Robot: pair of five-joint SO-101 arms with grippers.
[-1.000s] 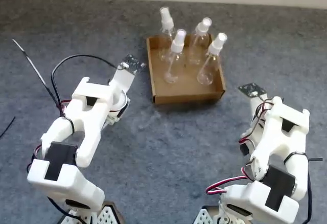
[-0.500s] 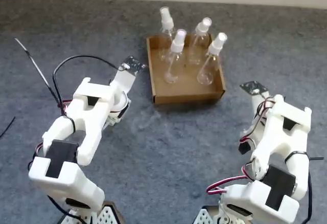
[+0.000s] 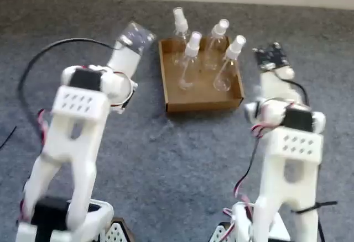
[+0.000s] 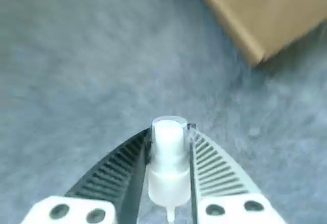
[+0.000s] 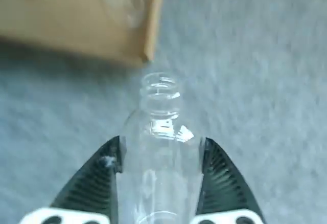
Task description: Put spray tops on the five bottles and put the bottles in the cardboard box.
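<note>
Both arms have risen from their folded, low pose of a second ago and now stand tall over the bench [image 3: 182,159], their wrists swung forward to either side of the cardboard box [image 3: 202,106]. In the high view the left arm [image 3: 77,126] stands left of the box and the right arm [image 3: 287,142] right of it, well apart, with the box between them. Four capped bottles [image 3: 187,65] stand upright inside it, clear bodies with white tops. In the left wrist view the left gripper [image 4: 169,132] has its ribbed black fingers [image 4: 127,168] clamped on a white spray top [image 4: 168,168], a smooth plastic cylinder. Its long axis runs along the fingers, with the rounded head out at the fingertips and a thin stem showing at the wrist end. Grey, felt-like bench lies beyond it, and a corner of the box [image 4: 255,14] sits farther off. In the right wrist view the right gripper [image 5: 162,142] is closed on the fifth bottle [image 5: 161,152], clear and glossy, with a threaded neck that is open and bare. It too lies along the fingers [image 5: 102,173], neck pointing away from the wrist toward a box corner [image 5: 148,35] just beyond. The joining probably hinges on this: the top's stem end faces back toward its own wrist, so it would likely have to be turned to meet the bottle's open neck.
</note>
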